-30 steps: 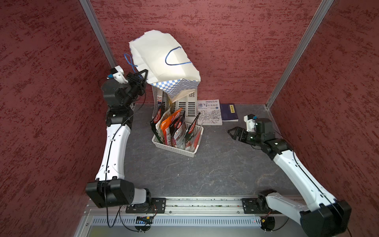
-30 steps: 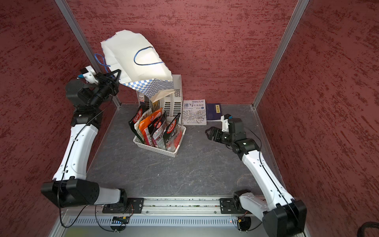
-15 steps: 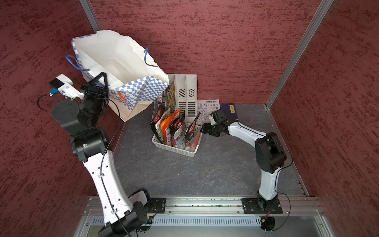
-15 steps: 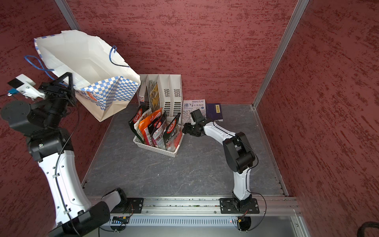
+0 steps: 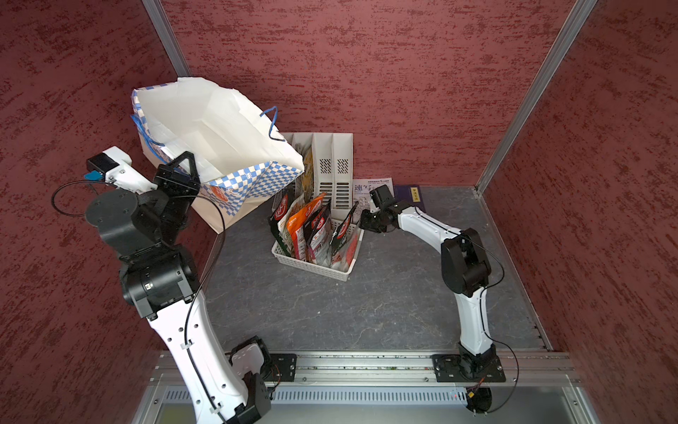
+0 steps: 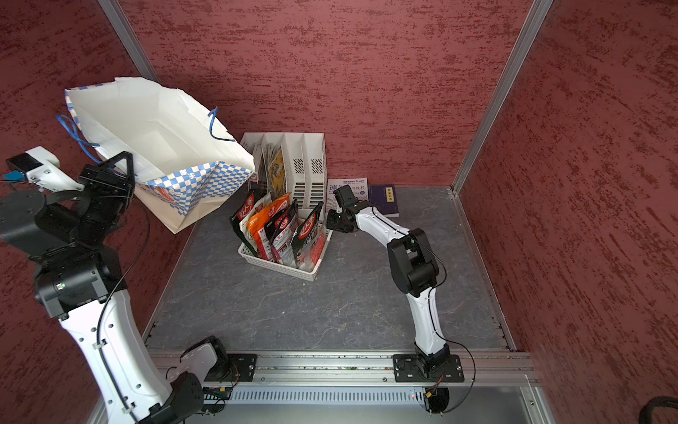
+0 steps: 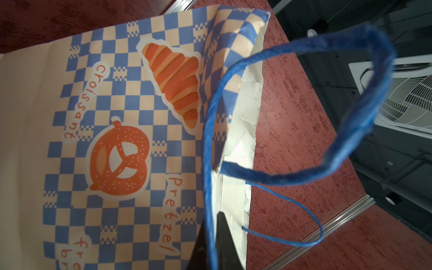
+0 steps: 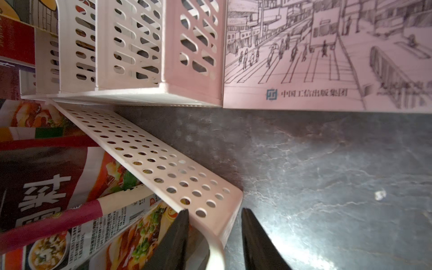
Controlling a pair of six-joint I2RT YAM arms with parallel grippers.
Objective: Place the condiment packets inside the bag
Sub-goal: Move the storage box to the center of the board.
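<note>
The blue-and-white checkered bag (image 5: pixel 220 124) (image 6: pixel 154 128) hangs tilted above the table's back left, its white inside facing up and to the right. My left gripper (image 5: pixel 183 165) (image 6: pixel 121 165) (image 7: pixel 211 224) is shut on its rim (image 7: pixel 236 187), with a blue cord handle running between the jaws. Several condiment packets (image 5: pixel 312 227) (image 6: pixel 279 227) (image 8: pixel 70 187) stand upright in a white perforated basket (image 5: pixel 312 264) (image 6: pixel 279 266) (image 8: pixel 163 163). My right gripper (image 5: pixel 368 222) (image 6: pixel 335 222) (image 8: pixel 214 211) is open and straddles the basket's right corner wall, one finger inside and one outside with a gap.
A white slotted file holder (image 5: pixel 335 165) (image 6: pixel 308 161) (image 8: pixel 131 46) holding printed items stands against the back wall behind the basket. A sketch book (image 5: pixel 370 187) (image 6: pixel 348 185) (image 8: pixel 327 58) and a dark blue book (image 5: pixel 411 194) (image 6: pixel 385 198) lie flat to its right. Red walls close three sides.
My left arm has swung the bag left from above the file holder. My right gripper has moved from the right side onto the basket's corner, and its jaws have narrowed.
</note>
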